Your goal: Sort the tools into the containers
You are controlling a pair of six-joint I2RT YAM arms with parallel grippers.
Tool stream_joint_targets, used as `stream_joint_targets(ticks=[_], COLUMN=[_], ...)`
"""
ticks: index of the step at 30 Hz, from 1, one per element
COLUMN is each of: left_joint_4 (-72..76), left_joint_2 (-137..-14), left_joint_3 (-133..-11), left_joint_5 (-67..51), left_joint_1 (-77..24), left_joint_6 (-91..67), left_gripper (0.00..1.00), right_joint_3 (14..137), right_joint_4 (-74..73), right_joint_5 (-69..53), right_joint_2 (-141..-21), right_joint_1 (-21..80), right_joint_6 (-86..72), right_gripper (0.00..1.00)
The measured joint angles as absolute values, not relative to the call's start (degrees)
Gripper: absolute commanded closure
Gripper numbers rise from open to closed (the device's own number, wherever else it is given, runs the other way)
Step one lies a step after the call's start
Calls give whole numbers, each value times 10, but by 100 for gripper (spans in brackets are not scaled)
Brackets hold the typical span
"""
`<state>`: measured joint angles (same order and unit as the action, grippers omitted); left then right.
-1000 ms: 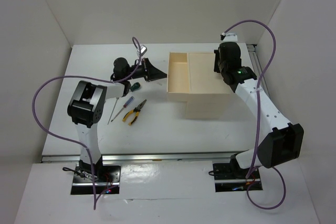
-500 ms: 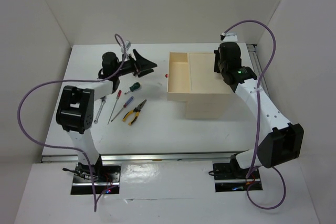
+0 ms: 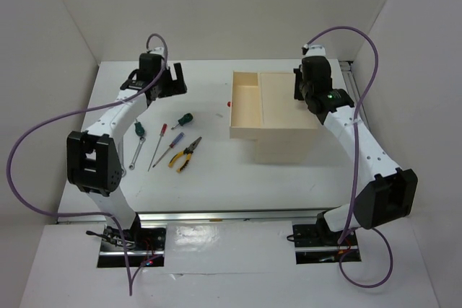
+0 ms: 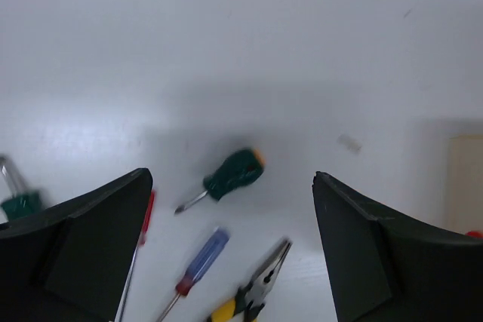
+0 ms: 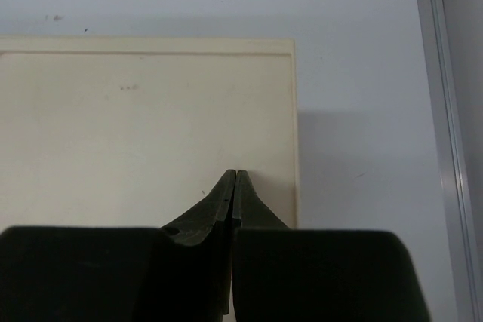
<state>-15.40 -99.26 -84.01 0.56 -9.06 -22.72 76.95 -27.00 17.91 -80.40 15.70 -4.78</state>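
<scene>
The tools lie on the white table left of the beige box [image 3: 289, 106]: a stubby green screwdriver [image 3: 186, 120] [image 4: 234, 175], a red screwdriver [image 3: 159, 142] [image 4: 146, 216], a purple screwdriver [image 3: 174, 145] [image 4: 202, 258], yellow-black pliers [image 3: 185, 155] [image 4: 255, 292], a silver wrench [image 3: 135, 155] and a second green handle [image 3: 138, 129] [image 4: 19, 203]. One of the containers, a pale drawer [image 3: 245, 106], is pulled out to the left and looks empty. My left gripper [image 3: 172, 83] [image 4: 232, 177] hangs open above the tools, holding nothing. My right gripper [image 3: 299, 91] [image 5: 235, 173] is shut and empty over the box's top.
A small red knob [image 3: 229, 104] [image 4: 474, 234] marks the open drawer's left side. The box's lower front [image 3: 285, 151] juts toward me. White walls enclose the table, and a metal rail [image 5: 445, 148] runs along its right edge.
My left gripper has opened wide and swung left and back, away from the drawer, so it now looks down on the tools. The right arm has not moved.
</scene>
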Motion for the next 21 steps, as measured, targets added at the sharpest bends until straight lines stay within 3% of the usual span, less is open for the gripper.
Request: stream_joint_targets(ticks=[10, 12, 21], left_joint_4=[-348, -364, -384], left_joint_2=[-999, -1002, -1056], left_joint_3=[-812, -812, -781], left_joint_5=[104, 115, 157], left_joint_1=[-180, -183, -166], left_joint_6=[-150, -147, -142], left_gripper=[3, 10, 10], right_joint_3=[764, 758, 752], right_joint_4=[-258, -243, -225], right_joint_5=[139, 126, 100], right_joint_2=[-805, -805, -804], right_joint_1=[152, 150, 147], right_joint_6=[-48, -49, -51], right_gripper=[100, 100, 100])
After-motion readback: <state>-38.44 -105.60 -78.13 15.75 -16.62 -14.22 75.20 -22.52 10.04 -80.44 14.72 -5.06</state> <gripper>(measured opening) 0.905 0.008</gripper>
